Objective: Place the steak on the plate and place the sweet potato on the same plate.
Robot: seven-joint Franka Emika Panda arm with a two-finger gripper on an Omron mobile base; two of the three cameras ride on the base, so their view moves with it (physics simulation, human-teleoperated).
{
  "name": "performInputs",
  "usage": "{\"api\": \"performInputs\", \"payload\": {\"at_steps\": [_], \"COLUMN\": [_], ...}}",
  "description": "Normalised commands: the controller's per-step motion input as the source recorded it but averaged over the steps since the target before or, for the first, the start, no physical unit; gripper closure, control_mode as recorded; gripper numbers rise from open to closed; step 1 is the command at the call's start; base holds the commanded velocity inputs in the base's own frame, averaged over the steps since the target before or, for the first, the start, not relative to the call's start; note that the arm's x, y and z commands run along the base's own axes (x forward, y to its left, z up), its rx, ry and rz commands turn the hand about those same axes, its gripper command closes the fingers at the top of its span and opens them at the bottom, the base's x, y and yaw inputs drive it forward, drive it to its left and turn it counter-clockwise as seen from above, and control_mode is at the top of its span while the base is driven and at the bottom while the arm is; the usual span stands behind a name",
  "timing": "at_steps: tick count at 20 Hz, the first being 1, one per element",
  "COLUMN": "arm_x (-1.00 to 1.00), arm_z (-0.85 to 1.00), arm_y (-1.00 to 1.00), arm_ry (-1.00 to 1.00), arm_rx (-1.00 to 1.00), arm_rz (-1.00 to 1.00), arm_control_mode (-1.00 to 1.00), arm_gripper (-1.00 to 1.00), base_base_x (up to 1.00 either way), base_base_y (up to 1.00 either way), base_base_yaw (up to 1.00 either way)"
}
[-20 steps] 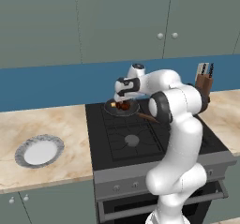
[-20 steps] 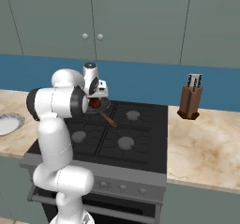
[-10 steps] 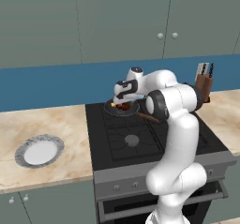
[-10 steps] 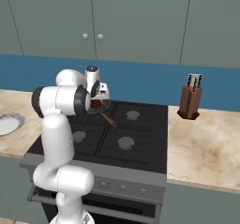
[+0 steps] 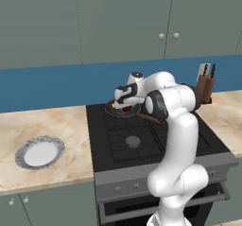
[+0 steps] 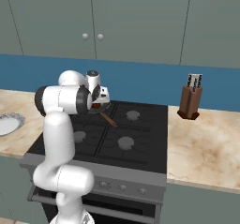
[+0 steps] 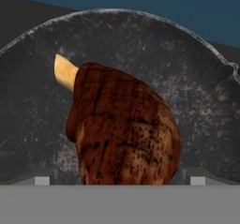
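The steak (image 7: 124, 129), a reddish-brown chunk with a yellow-orange bit at its upper left edge, lies in a dark round pan (image 7: 197, 101) on the stove's back left burner. My gripper (image 7: 119, 180) hangs just above it, open, with one fingertip (image 7: 42, 179) at each side of the steak. From the base views the gripper (image 5: 124, 103) (image 6: 97, 106) sits low over the pan. The white plate with a grey speckled rim (image 5: 21, 149) (image 6: 18, 120) rests on the counter well left of the stove. The sweet potato is hidden.
The pan's brown handle (image 5: 151, 118) (image 6: 108, 120) points toward the stove's middle. A knife block (image 5: 205, 85) (image 6: 190, 99) stands on the counter right of the stove. Marble counter lies between stove and plate.
The gripper has dropped a little lower toward the pan and the steak. Its jaws have stayed open.
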Motion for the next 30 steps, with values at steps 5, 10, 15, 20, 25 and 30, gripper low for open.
{"api": "performInputs", "payload": {"at_steps": [5,10,15,20,25,30], "arm_x": [0.09,0.09,0.00,0.00,0.00,-0.45], "arm_z": [-0.02,0.00,0.00,0.00,0.00,0.00], "arm_y": [0.05,0.05,0.00,0.00,0.00,-0.01], "arm_ry": [0.00,0.00,0.00,0.00,0.00,-0.03], "arm_rx": [0.00,0.00,0.00,0.00,0.00,0.01], "arm_rz": [0.00,0.00,0.00,0.00,0.00,0.00], "arm_control_mode": [-1.00,-1.00,-1.00,-1.00,-1.00,-1.00], "arm_gripper": [-1.00,-1.00,-1.00,1.00,1.00,1.00], "base_base_x": [0.00,0.00,0.00,0.00,0.00,0.00], "base_base_y": [0.00,0.00,0.00,0.00,0.00,0.00], "base_base_yaw": [0.00,0.00,0.00,0.00,0.00,0.00]}}
